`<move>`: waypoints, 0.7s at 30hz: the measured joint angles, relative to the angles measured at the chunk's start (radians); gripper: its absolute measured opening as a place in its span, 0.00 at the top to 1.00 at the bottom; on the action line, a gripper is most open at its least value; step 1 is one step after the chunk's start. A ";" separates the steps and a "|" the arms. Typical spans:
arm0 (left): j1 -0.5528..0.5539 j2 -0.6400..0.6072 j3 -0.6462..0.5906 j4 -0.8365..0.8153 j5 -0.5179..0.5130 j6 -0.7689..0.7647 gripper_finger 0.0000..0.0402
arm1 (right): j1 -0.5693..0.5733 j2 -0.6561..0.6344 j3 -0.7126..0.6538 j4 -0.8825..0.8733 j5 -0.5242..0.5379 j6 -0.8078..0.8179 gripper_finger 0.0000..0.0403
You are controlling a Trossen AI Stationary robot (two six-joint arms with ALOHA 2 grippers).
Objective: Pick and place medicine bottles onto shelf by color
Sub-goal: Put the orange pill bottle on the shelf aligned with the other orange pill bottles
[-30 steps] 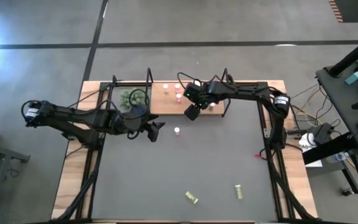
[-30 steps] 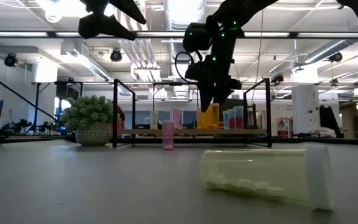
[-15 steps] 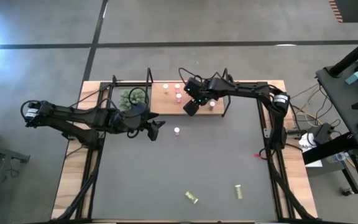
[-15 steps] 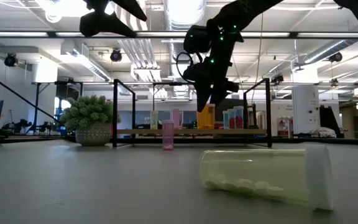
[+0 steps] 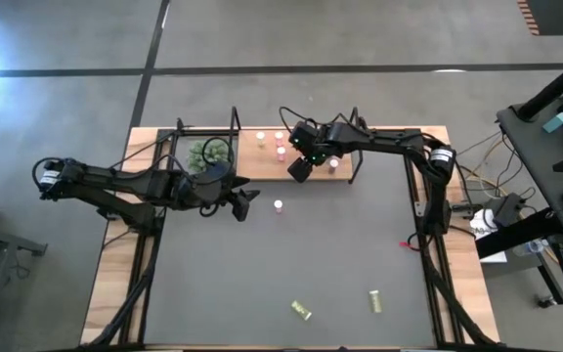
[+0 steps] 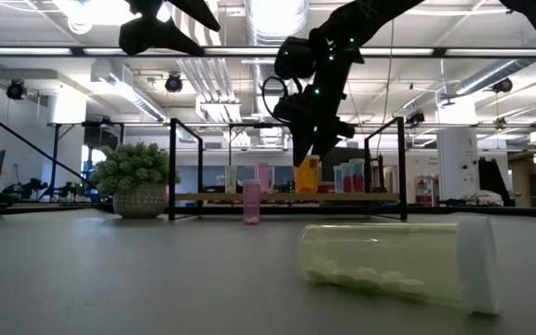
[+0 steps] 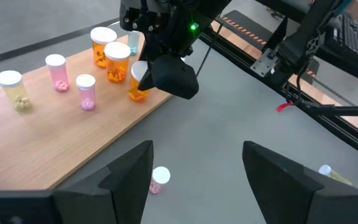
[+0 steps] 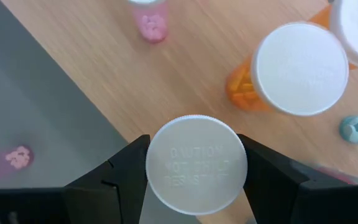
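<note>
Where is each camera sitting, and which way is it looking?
High view: above the table, looking straight down; both arms show, right pincer at the shelf.
Low view: at table height, looking level across a lying yellow-green bottle; the arms come in from above.
Left wrist view: on the left arm, looking past its open fingers toward the shelf.
Right wrist view: on the right arm, looking down on the orange bottle between its fingers.
Shared: left wrist and low views both show that orange bottle.

Grey concrete floor (image 5: 66, 39), exposed ceiling ducts (image 6: 221, 79)
</note>
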 joint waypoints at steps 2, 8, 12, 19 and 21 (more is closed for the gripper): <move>0.000 0.000 0.000 0.000 0.000 0.000 0.42 | 0.000 0.000 0.000 0.010 0.000 0.000 0.48; 0.000 0.000 0.000 0.008 0.000 -0.002 0.42 | 0.000 0.000 0.000 0.002 -0.006 -0.008 0.42; 0.000 0.000 0.001 0.008 0.000 -0.005 0.42 | 0.000 0.000 0.000 -0.001 -0.021 -0.009 0.35; 0.007 -0.005 0.001 0.007 -0.001 -0.006 0.42 | 0.000 0.000 0.080 -0.091 -0.018 -0.056 0.26; 0.008 -0.008 0.001 0.008 -0.002 -0.006 0.42 | 0.000 -0.002 0.128 -0.122 -0.015 -0.063 0.25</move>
